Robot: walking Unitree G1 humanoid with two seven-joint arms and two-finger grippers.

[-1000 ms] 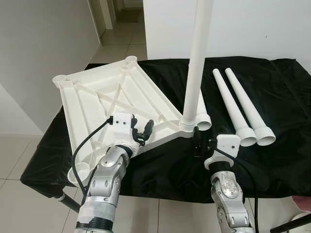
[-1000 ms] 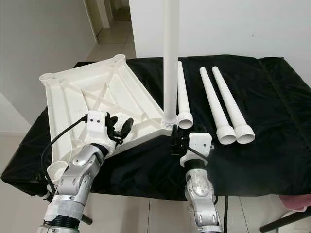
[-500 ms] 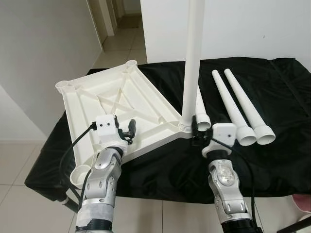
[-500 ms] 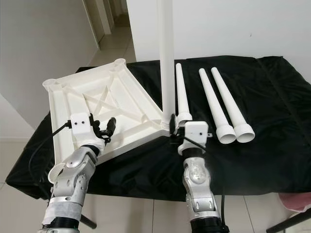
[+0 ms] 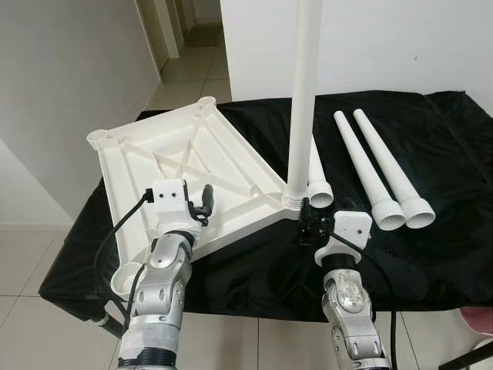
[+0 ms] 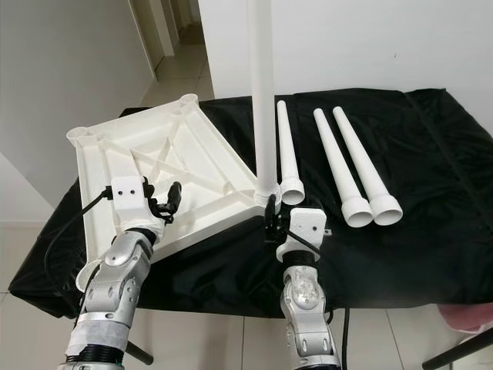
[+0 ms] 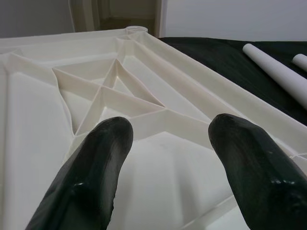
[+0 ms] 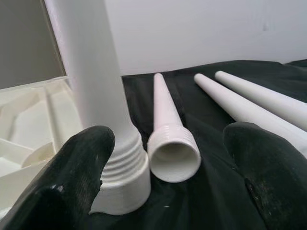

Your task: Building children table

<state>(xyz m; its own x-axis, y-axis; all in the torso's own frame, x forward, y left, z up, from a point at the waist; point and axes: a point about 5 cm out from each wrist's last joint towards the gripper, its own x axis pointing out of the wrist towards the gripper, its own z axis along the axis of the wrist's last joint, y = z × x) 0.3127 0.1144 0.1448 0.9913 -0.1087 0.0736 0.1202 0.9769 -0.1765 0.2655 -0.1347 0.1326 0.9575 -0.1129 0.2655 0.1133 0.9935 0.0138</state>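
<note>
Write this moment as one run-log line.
left gripper: open over tabletop | right gripper: open beside upright leg | three legs loose

The upturned tabletop looks like moulded white plastic, smooth with a soft sheen on its ribs and smooth flat panels between them. Standing in the tabletop's near corner, the upright leg is the same white plastic, matt and smooth, ridged with threads at its base. Beside the tabletop, three loose legs match that finish. A black cloth, matt and slightly creased, covers the desk beneath. The left fingers and right fingers appear as black, faintly glossy rubbery material. The arms are brushed silver metal.
</note>
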